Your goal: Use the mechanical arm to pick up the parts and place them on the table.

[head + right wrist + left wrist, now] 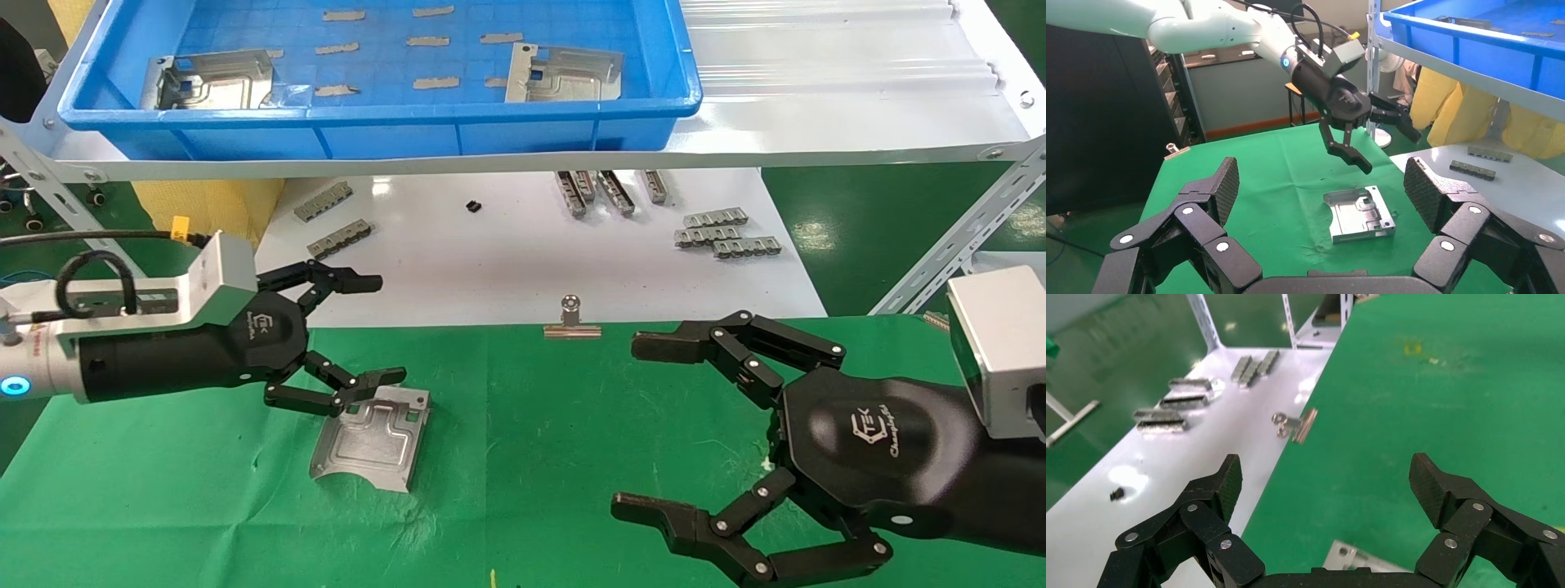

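One silver stamped part (372, 439) lies flat on the green cloth table (523, 408), seen too in the right wrist view (1359, 213); a corner shows in the left wrist view (1352, 558). My left gripper (372, 331) is open and empty, hovering well above the part's far edge, apart from it; it shows in the right wrist view (1389, 144). My right gripper (633, 425) is open and empty above the cloth at the right. Two more parts lie in the blue tray: one at its left (208, 82), one at its right (564, 75).
The blue tray (384, 131) sits on a raised shelf at the back. A white board (523, 253) behind the cloth carries small grey ridged strips (719, 233). A silver binder clip (572, 320) stands at the cloth's far edge. Angled shelf struts (956, 237) stand at both sides.
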You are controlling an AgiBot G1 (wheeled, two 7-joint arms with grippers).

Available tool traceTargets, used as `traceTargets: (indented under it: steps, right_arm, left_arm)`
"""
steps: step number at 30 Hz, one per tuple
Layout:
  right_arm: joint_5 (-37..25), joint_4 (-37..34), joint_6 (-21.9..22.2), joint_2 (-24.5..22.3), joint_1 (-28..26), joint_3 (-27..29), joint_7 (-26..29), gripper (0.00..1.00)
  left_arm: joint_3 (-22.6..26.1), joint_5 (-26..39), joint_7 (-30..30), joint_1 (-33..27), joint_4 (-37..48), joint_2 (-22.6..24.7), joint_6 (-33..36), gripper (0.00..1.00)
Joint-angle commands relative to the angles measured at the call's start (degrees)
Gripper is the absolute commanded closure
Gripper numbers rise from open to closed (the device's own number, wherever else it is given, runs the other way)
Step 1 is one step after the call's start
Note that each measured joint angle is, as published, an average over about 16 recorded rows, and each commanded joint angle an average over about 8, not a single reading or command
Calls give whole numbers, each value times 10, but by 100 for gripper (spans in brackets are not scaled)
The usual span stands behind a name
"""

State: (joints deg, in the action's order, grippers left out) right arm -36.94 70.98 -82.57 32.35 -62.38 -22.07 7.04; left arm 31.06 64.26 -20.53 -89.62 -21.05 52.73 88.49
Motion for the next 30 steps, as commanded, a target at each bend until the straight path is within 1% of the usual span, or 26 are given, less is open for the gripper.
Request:
traceTargets:
  steps: [1, 30]
  right_arm:
    - [0, 0, 0, 0, 0, 0, 0, 0]
    - [0, 0, 0, 0, 0, 0, 0, 0]
  left_arm:
    - [-7, -11, 16, 14, -26, -9, -1, 0]
    - [-116, -172, 240, 216, -404, -136, -22, 0]
